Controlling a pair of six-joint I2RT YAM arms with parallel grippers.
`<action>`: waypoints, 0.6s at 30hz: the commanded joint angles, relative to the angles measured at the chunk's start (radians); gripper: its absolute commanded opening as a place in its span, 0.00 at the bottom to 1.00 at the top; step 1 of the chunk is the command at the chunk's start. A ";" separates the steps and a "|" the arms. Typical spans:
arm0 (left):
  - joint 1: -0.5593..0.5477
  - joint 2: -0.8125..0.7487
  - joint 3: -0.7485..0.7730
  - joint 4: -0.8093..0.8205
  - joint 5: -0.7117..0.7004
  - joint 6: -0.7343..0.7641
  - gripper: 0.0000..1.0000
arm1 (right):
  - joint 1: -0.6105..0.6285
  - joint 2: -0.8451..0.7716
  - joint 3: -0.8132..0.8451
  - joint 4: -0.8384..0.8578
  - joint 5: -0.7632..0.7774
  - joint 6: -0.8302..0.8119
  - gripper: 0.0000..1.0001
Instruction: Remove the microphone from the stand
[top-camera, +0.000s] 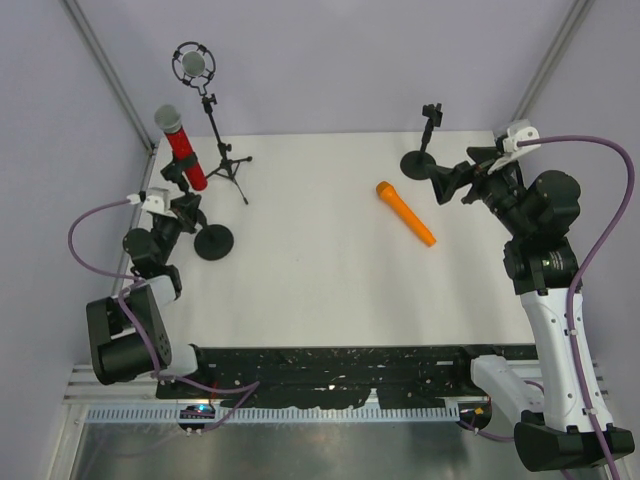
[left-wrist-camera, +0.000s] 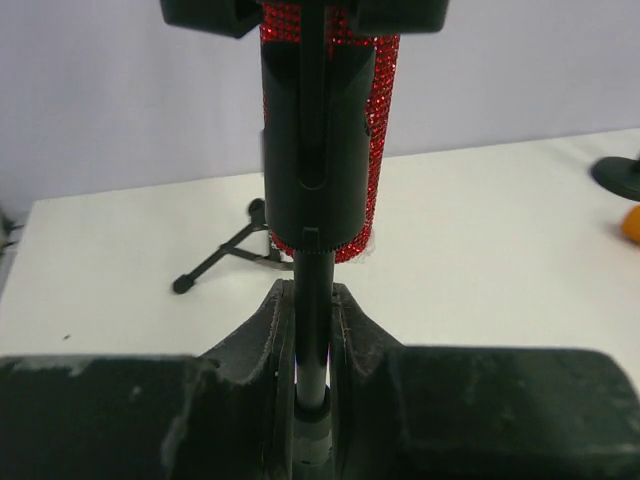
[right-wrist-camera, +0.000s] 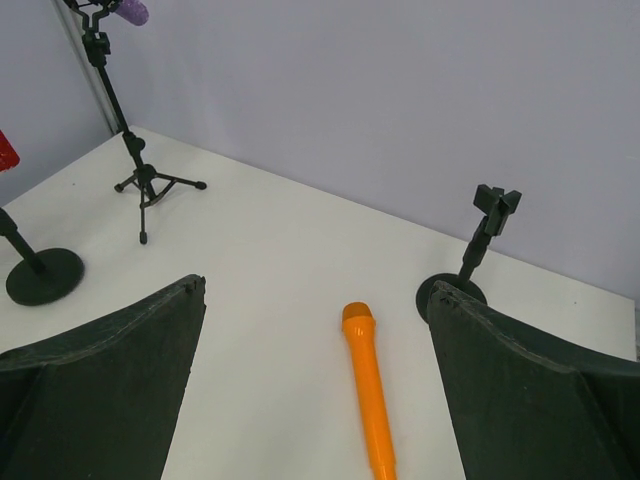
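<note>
Grips the thin pole (left-wrist-camera: 312, 335) of the round-base stand (top-camera: 213, 242) with the left gripper (top-camera: 190, 207), at the far left of the white table (top-camera: 320, 300). Shows, in the left wrist view, both fingers (left-wrist-camera: 352, 322) drawn nearly together and pressed on the rod from either side, just below the black clip (left-wrist-camera: 315, 150). Carries the red glitter microphone (top-camera: 186, 155) in that clip, not yet out of it, silver mesh head uppermost and sparkling red barrel showing behind the clip and a little past its lower edge. Places the stand's flat black disc on the tabletop just right of the left gripper. Holds the right gripper (top-camera: 455, 175) with its fingers spread wide apart and closed on nothing, over the far right part of the table, close beside the disc base of a second, empty stand (top-camera: 418, 164) whose small clip points up with nothing in it. Frames, between those spread fingers in the right wrist view, an orange microphone (right-wrist-camera: 367, 390) lying flat on the table, apart from the empty stand and to its near left. Has also, at the far left edge, a tripod stand (top-camera: 228, 165) with a shock-mounted microphone (top-camera: 193, 63) high on its pole, just beyond the red one.
</note>
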 joint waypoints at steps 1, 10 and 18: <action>0.004 -0.096 0.011 0.133 0.261 -0.114 0.00 | 0.002 -0.016 -0.004 0.060 -0.056 0.014 0.96; -0.045 -0.225 -0.026 0.134 0.495 -0.219 0.00 | 0.018 -0.013 -0.016 0.087 -0.173 0.014 0.96; -0.301 -0.334 -0.040 0.060 0.516 -0.245 0.00 | 0.047 0.002 -0.013 0.152 -0.369 0.014 0.96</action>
